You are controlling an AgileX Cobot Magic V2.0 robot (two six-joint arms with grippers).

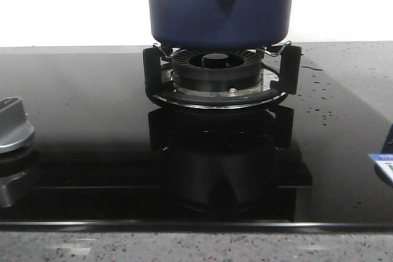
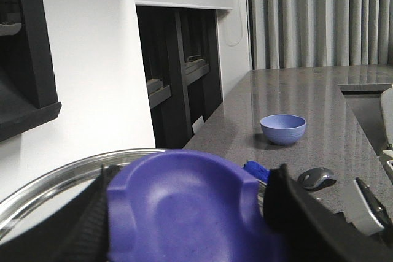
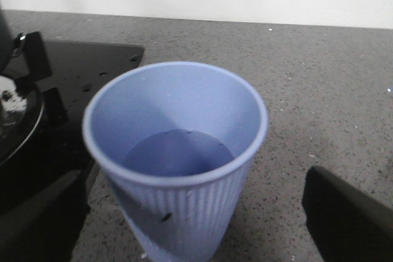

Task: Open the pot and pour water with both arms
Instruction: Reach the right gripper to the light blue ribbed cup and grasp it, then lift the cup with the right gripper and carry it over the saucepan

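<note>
In the front view the dark navy pot [image 1: 221,4] stands on the gas burner's wire supports [image 1: 161,50], its top cut off by the frame. Neither gripper shows in that view. In the left wrist view my left gripper [image 2: 191,204] is shut on a blue-violet lid handle [image 2: 184,207], one black finger on each side. The lid's steel rim [image 2: 55,179] curves out behind it. In the right wrist view a pale blue ribbed cup [image 3: 178,164] stands on the speckled counter between the fingers of my open right gripper [image 3: 190,219]. There is a clear gap at one finger [image 3: 347,219].
The burner [image 1: 215,69] sits on a glossy black glass hob [image 1: 92,108], with a metal control knob [image 1: 12,128] at the left. The hob's corner [image 3: 92,69] lies beside the cup. A small blue bowl [image 2: 283,129] and a computer mouse [image 2: 316,178] rest on the grey counter.
</note>
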